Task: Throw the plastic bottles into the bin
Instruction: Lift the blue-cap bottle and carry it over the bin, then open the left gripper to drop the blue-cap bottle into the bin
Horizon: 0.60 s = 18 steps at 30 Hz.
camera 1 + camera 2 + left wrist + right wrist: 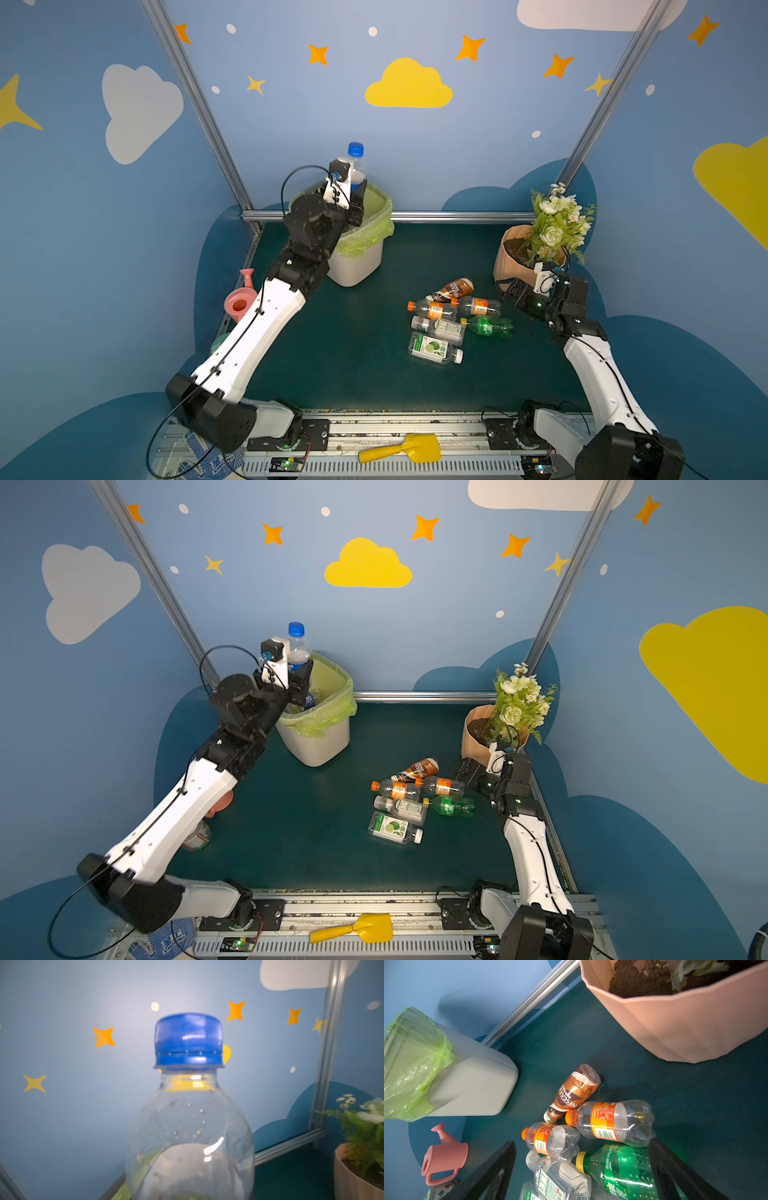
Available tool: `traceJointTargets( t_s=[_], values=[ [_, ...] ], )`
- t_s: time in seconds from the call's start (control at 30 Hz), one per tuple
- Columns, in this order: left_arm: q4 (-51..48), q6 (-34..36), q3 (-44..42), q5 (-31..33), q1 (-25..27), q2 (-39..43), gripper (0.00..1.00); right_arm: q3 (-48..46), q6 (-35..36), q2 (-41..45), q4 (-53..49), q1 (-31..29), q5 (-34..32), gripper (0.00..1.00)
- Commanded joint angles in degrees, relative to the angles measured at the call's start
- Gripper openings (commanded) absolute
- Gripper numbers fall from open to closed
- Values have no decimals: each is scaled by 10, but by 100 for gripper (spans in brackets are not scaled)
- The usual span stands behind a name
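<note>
My left gripper [356, 195] is raised over the white bin [357, 266] with its yellow-green bag and is shut on a clear, blue-capped bottle [355, 164] held upright; that bottle [190, 1126] fills the left wrist view and hides the jaws. Another bottle [309, 698] lies inside the bin [320, 746]. Several bottles lie together on the green mat: a brown one [453, 289], two orange-labelled ones [432, 309], a green one [490, 325] and a lime-labelled one [434, 348]. My right gripper [582, 1145] hangs open just above the green bottle [618, 1169], holding nothing.
A tan flowerpot [515, 257] with flowers stands right behind the right gripper [513, 293]. A pink watering can [239, 301] sits by the left wall beside the left arm. A further bottle [199, 835] lies half under that arm. A yellow scoop [405, 449] rests on the front rail.
</note>
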State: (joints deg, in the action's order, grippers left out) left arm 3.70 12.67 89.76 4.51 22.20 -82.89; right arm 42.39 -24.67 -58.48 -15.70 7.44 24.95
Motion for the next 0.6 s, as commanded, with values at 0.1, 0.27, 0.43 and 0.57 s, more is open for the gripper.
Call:
traceJointTargets(
  t_s=[0.1, 0.27, 0.43, 0.57],
  values=[
    [-239, -125, 150, -39, -44, -137, 82, -9, 4, 23, -21, -2, -4, 97],
    [-165, -118, 112, -47, -35, -77, 100, -5, 10, 22, -27, -2, -11, 97],
    [-90, -110, 49, -39, -5, 21, 100, -4, 8, 12, -24, -2, -14, 97],
    [-66, -95, -22, -15, 29, 87, 100, -3, 9, 3, -24, -2, -12, 97]
  ],
)
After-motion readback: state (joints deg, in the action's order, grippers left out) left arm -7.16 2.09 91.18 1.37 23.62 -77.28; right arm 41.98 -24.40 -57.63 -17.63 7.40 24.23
